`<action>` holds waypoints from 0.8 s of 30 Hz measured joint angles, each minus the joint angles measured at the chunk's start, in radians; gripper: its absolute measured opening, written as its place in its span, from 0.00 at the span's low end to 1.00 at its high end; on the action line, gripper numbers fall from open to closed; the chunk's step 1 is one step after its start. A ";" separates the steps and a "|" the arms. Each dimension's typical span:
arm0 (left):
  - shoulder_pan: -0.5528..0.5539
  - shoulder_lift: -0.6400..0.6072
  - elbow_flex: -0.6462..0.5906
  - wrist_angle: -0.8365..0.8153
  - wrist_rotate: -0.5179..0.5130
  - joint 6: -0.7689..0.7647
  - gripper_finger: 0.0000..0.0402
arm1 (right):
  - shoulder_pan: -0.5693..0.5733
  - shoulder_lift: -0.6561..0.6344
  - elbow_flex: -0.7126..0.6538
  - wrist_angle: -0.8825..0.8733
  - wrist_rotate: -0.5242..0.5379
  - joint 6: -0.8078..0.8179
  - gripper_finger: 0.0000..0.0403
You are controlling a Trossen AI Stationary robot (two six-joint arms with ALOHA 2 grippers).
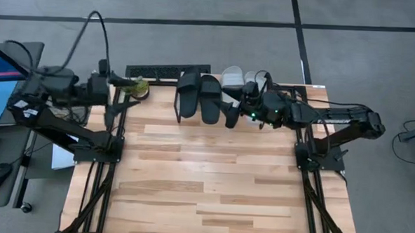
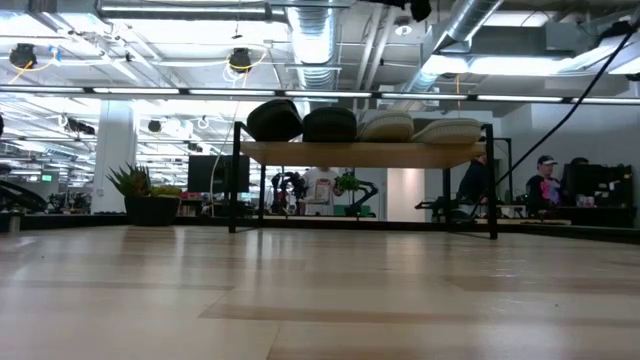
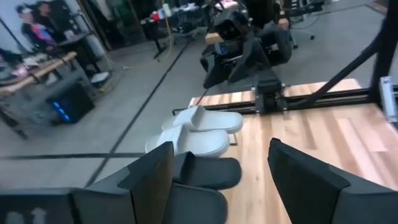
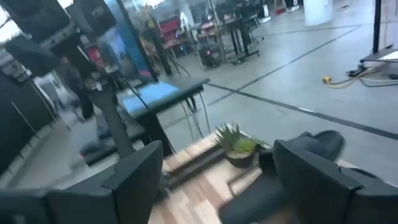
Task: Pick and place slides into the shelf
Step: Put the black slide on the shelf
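4 rubber slides (image 2: 360, 125) atop wooden-plank shelf (image 2: 365, 153), metal legs.

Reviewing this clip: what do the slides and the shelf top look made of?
The black slides and light grey slides look like moulded rubber or foam: matte, smooth, rounded one-piece straps. The shelf has a pale plank top, apparently wood, on thin black legs, probably painted metal.

The dark left arm folds at the far left corner of the wooden tabletop (image 1: 205, 179), its left gripper (image 1: 118, 107) pointing inward, fingers (image 3: 152, 180) spread wide apart and holding nothing. The dark right arm reaches in from the right along the far edge; its right gripper (image 1: 233, 112) also stands open and empty.
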 joint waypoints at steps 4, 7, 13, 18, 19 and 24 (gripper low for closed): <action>0.001 -0.055 -0.188 0.131 -0.079 0.039 0.62 | -0.026 -0.039 0.001 -0.033 -0.005 -0.086 0.73; 0.016 -0.063 -0.325 0.295 -0.157 0.090 0.62 | -0.049 -0.087 -0.001 -0.063 -0.005 -0.158 0.73; 0.084 -0.022 -0.526 0.738 -0.180 0.201 0.62 | -0.106 -0.228 0.000 -0.174 -0.026 -0.257 0.72; 0.178 0.072 -0.612 1.010 -0.222 0.215 0.62 | -0.165 -0.340 0.000 -0.334 -0.034 -0.265 0.72; 0.194 0.095 -0.614 1.056 -0.226 0.203 0.62 | -0.175 -0.355 0.000 -0.360 -0.034 -0.266 0.72; 0.248 0.217 -0.615 1.233 -0.247 0.149 0.62 | -0.202 -0.385 0.000 -0.429 -0.035 -0.302 0.72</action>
